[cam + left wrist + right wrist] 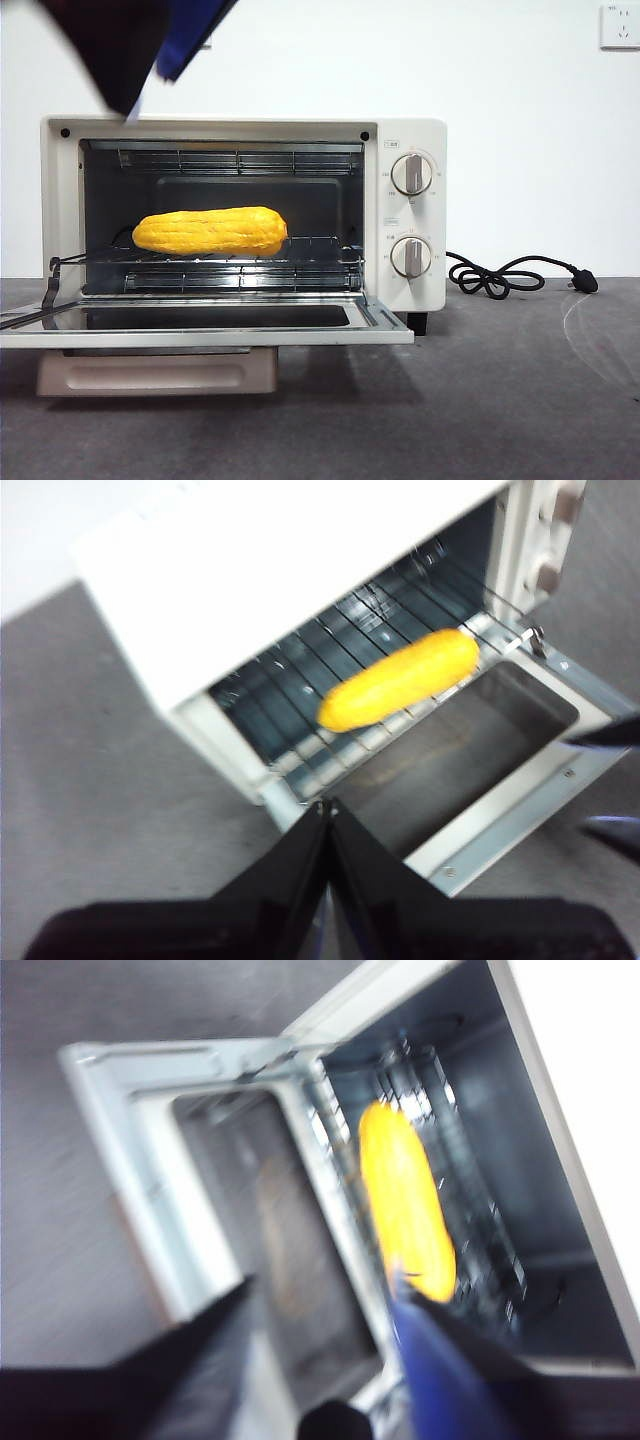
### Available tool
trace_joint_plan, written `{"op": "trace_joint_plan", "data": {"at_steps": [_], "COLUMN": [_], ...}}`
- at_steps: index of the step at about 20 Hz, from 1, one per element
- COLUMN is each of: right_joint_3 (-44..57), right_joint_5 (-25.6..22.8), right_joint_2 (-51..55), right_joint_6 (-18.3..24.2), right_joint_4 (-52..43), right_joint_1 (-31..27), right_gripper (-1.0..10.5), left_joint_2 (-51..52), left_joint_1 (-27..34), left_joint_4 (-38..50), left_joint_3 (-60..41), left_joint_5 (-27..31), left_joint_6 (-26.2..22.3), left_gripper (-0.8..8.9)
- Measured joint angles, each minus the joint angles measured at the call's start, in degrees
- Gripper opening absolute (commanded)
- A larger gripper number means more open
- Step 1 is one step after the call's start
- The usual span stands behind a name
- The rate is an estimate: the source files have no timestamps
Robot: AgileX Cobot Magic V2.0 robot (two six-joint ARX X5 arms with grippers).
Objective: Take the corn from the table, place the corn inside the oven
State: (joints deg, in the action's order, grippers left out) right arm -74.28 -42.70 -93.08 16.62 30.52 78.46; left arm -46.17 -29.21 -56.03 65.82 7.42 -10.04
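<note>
The corn (211, 231) is a glossy yellow-orange cob with a bumpy skin and blunt tapered ends, lying lengthwise on the thin wire rack (300, 250) inside the oven (405, 215), towards the side away from the knobs. The rack is bright metal rod; above it a ribbed heating grille runs across the dark grey cavity. The oven is a cream-white box with rounded corners, two round pale knobs (412, 174) stacked on its panel, and its glass door (200, 325) folded down flat and level, the dark window framed in pale metal. A black cord (505, 275) loops on the matte, mottled dark grey table (500, 400) beside it, before a plain white wall with a socket (620, 25). The left gripper (326, 815) hangs above the front edge of the lowered door with its two black jaws pressed together and holding nothing, the corn well clear beyond its tips. The right gripper (325, 1310) stands about half open and empty above the open cavity, one jaw bearing a blue face, the corn just beyond that jaw but not between the two.
</note>
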Motion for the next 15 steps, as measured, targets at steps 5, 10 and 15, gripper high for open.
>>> {"op": "trace_joint_plan", "data": {"at_steps": [5, 10, 15], "right_joint_3": [0.0, 0.0, -0.1], "right_joint_5": [3.3, 9.9, 21.4], "right_joint_2": [7.2, 13.9, 19.6], "right_joint_6": [-7.0, -10.6, -12.4], "right_joint_4": [9.5, 14.9, 16.8], "right_joint_1": [0.2, -3.0, -10.0], "right_gripper": [-0.1, -0.1, -0.1], "left_joint_2": [-3.4, -2.3, -1.3], "left_joint_1": [7.0, 18.3, 30.7], "left_joint_4": [2.3, 6.5, 10.4], "left_joint_3": [-2.0, -9.3, -19.4], "left_joint_5": [-11.5, -23.5, -36.2], "left_joint_6": [-0.5, -0.3, 1.8], "left_gripper": [-0.08, -0.08, -0.09]}}
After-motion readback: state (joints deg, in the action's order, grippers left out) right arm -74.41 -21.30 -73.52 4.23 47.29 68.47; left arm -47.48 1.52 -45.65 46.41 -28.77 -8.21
